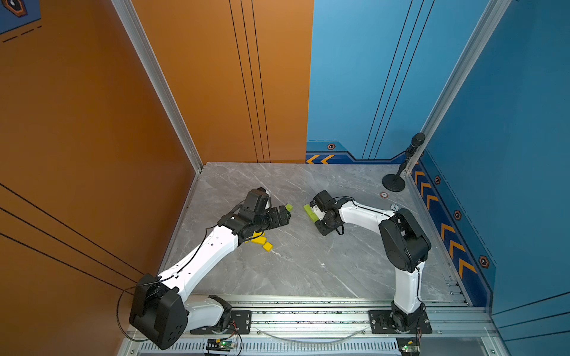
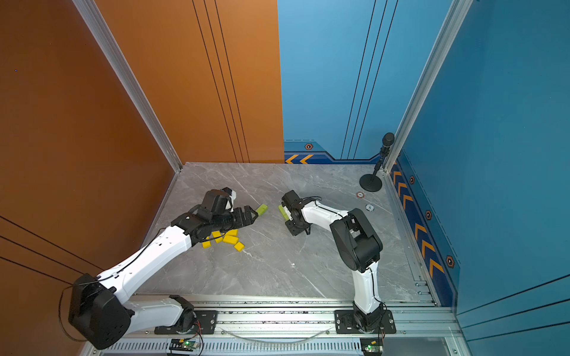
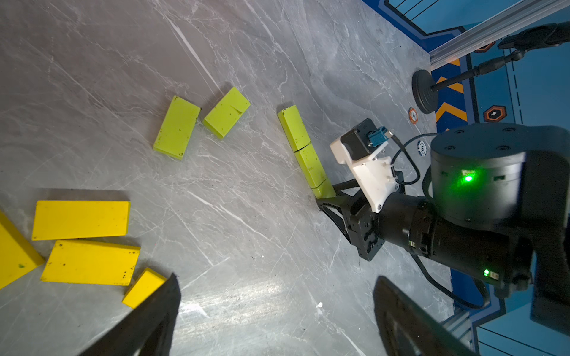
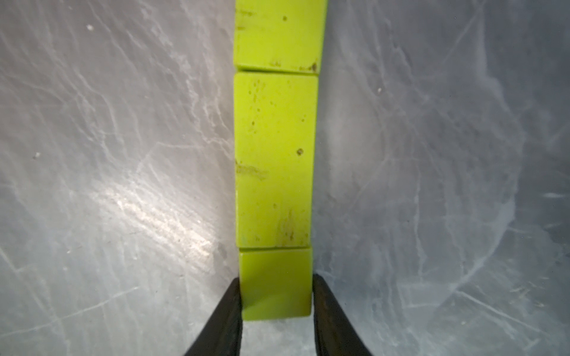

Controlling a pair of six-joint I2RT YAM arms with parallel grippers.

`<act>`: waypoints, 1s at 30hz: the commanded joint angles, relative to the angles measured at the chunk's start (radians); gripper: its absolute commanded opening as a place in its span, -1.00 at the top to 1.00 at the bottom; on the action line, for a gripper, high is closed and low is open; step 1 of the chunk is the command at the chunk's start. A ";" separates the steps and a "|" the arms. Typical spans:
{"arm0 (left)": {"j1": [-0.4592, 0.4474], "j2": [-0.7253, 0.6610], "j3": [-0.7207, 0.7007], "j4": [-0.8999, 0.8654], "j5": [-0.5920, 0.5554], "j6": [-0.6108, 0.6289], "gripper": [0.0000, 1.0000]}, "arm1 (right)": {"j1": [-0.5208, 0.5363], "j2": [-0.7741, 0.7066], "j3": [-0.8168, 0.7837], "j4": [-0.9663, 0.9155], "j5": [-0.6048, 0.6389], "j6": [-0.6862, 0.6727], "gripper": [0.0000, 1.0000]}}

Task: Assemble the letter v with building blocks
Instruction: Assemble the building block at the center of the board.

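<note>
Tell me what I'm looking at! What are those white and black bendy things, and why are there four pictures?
Those are two robot arms, a left arm and a right arm, standing at the edge of a grey table. Two pictures come from two cameras high above, looking down. The other two come from little cameras on each arm's wrist, so they look close up. On the table lie yellow blocks in a bunch, two loose green bricks, and a straight row of three green blocks. The right arm's jaws pinch the small green cube at the end of that row. The left arm's jaws are wide open and hold nothing. The arms are meant to build a letter V.
</note>
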 commanded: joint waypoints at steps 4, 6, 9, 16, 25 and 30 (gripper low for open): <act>0.005 0.008 -0.003 -0.011 -0.011 0.015 -0.95 | 0.006 0.037 0.004 -0.039 0.003 -0.018 0.24; 0.005 0.008 -0.003 -0.012 -0.010 0.015 -0.95 | 0.005 0.036 0.004 -0.038 0.002 -0.016 0.24; 0.005 0.008 -0.001 -0.014 -0.011 0.016 -0.95 | 0.006 0.038 0.005 -0.040 0.002 -0.017 0.23; 0.005 0.010 -0.001 -0.014 -0.011 0.017 -0.95 | 0.007 0.041 0.005 -0.039 -0.001 -0.014 0.23; 0.001 0.013 0.002 -0.013 -0.011 0.015 -0.95 | 0.004 0.035 0.008 -0.036 -0.005 -0.013 0.18; 0.001 0.015 0.005 -0.018 -0.012 0.017 -0.95 | 0.000 0.027 0.009 -0.035 -0.006 -0.012 0.09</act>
